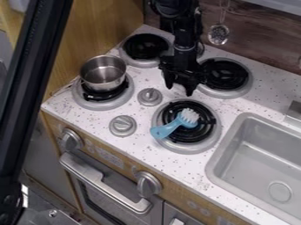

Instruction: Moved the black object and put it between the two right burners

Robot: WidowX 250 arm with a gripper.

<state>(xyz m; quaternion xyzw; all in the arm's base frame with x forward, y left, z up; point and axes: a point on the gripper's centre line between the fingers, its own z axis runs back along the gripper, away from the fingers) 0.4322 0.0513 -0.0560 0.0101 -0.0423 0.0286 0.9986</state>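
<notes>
The pot point(103, 78) sits upright on the front left burner point(83, 100), its bare metal bottom and inner wall in view. The sink point(257, 151) is at the right edge, with a round drain point(280, 192) set in its grey floor.

The gripper point(179, 88) is open, its 2 fingertips apart. I cannot tell whether it touches anything. I also cannot tell the black object apart from the dark gripper and burners, so its exact place is unclear.

The arm point(183, 33) comes in from the top edge and hangs down nearly upright, with the gripper pointing down near the gap between the 2 right burners, close to the left side of the back right burner point(247, 83).

A blue brush point(167, 128) with white bristles lies slantwise on the front right burner point(214, 136). The back left burner point(144, 47) is beyond the pot. 2 knobs point(122, 125) are on the counter point(88, 123), and 2 more are on the oven front. A strainer point(218, 34) hangs against the wall.
</notes>
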